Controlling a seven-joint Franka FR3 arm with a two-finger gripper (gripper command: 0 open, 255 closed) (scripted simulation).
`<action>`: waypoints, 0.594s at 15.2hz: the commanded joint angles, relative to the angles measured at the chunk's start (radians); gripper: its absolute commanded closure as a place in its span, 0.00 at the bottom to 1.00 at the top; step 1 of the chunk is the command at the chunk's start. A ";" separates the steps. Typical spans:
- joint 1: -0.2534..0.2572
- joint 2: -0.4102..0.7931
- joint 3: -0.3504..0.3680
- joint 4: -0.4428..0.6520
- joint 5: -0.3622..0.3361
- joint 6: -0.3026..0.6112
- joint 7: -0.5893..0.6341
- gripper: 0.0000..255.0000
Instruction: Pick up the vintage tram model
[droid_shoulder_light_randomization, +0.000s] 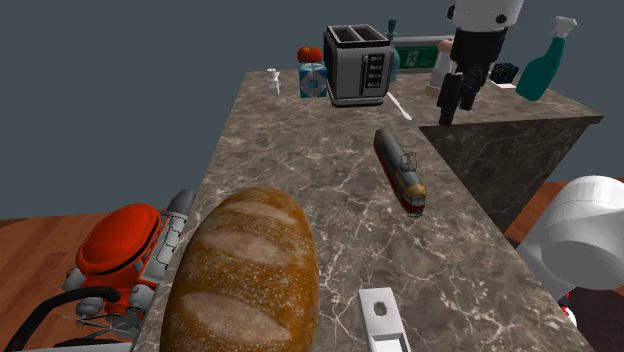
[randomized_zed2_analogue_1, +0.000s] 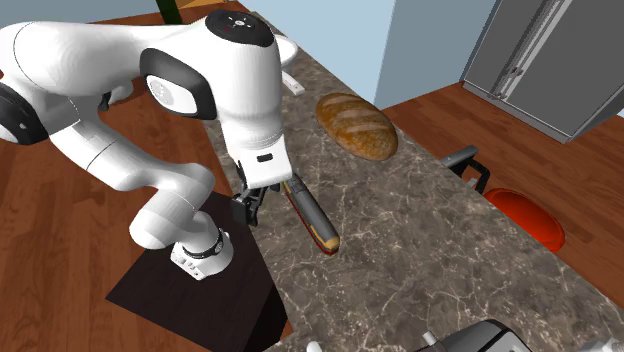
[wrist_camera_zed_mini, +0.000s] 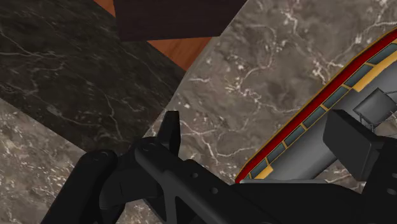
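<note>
Tool: the black tool (randomized_zed2_analogue_1: 248, 212) hangs from the white arm at the tabletop's edge on the stand's side, just beside the tram rather than over it.
Tool state: its fingers (wrist_camera_zed_mini: 170, 130) stand well apart and hold nothing. In the wrist view one finger sits over the tabletop's edge and the other sits by the tram's roof.
Tram model: the vintage tram model (droid_shoulder_light_randomization: 400, 168) lies alone on the marbled tabletop (droid_shoulder_light_randomization: 300, 150), near the edge that faces the stand (randomized_zed2_analogue_1: 200, 290). It is long and narrow, with a dark grey roof, a row of windows and a red and yellow band along its side.
Neighbours: a bread loaf (droid_shoulder_light_randomization: 240, 275) and a toaster (droid_shoulder_light_randomization: 357, 65) sit well apart from the tram, one beyond each of its ends, so the approach looks free.
Handling: it is probably light and stiff, with smooth painted sides that may be somewhat slippery. Its length means that an off-centre hold would let it tip.
Fragile part: a thin frame (wrist_camera_zed_mini: 371, 105) stands up from the roof and looks easy to bend.
Where to hold: across the narrow width, one finger on each long side, near the middle of the body and clear of the roof frame.
Next move needs: a sideways shift until the tool straddles the body, with the fingers turned square to its long axis, and then a descent.
Risk: a finger landing on the roof, or nudging the tram along the tabletop.
</note>
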 joint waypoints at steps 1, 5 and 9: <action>0.000 0.000 0.000 0.000 0.000 0.000 0.000 0.00; -0.048 0.022 0.097 -0.052 0.103 0.115 0.253 0.00; -0.097 0.077 0.197 -0.075 0.188 0.244 0.496 0.00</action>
